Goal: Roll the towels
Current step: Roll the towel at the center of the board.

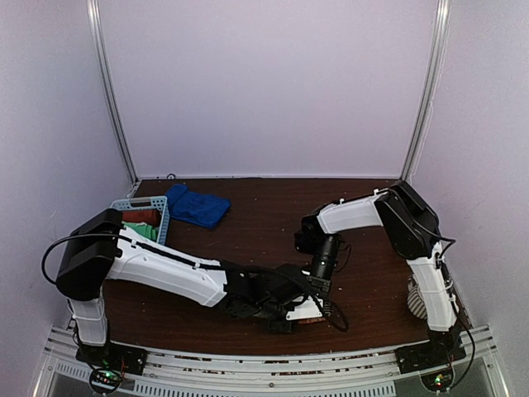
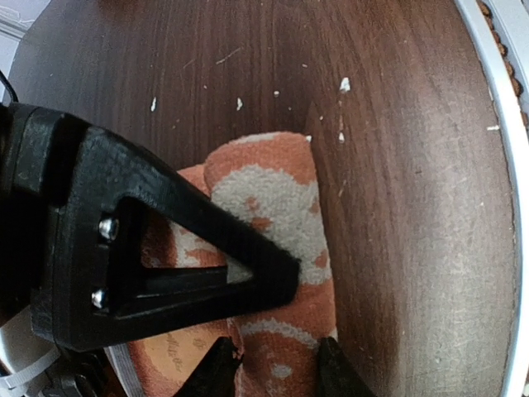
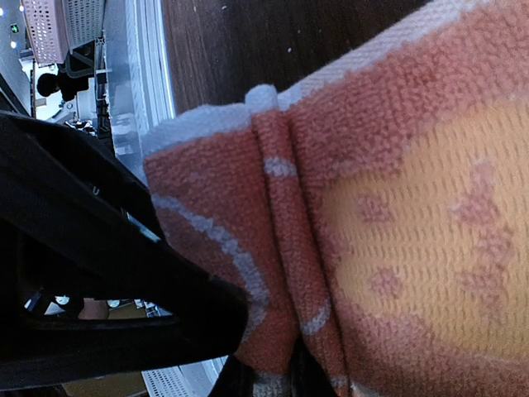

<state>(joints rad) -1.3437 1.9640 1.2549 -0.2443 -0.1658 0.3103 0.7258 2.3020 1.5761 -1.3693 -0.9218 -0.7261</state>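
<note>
Towel focus: orange patterned towel (image 2: 281, 198) sits on the tabletop (image 1: 264, 215) near the front edge, about midway between the two arm bases. It is folded over on itself into a thick band (loosely bunched, not a tight roll yet). Both arms meet over it.

Right end effector (image 3: 260, 364) is closed on a pleat of the cloth. Its wrist view shows the terry gathered into a ridge that runs down into the jaws, and the left wrist view shows one black finger lying across the towel. Likely reason: pin one end so the cloth does not slide while the other arm works it.

Left end effector (image 2: 277, 374) straddles the folded edge, a fingertip on each side with cloth between. Whether it is pinching or only bracketing, cannot tell. Judged step: mid-roll on this towel, roll not finished.

Outward: royal blue towel (image 1: 197, 207) lies crumpled and unrolled on the tabletop toward the back left, well apart from both end effectors and just beside the light blue basket (image 1: 164, 217). Basket holds a dark red towel (image 1: 142, 217) and a green towel (image 1: 140, 231) (both partly hidden by the left arm, so rolled or not is unclear). Probably the waiting pile, within the left arm's reach.

Risk: pleat slips out of the right jaws and the band unfolds.
</note>
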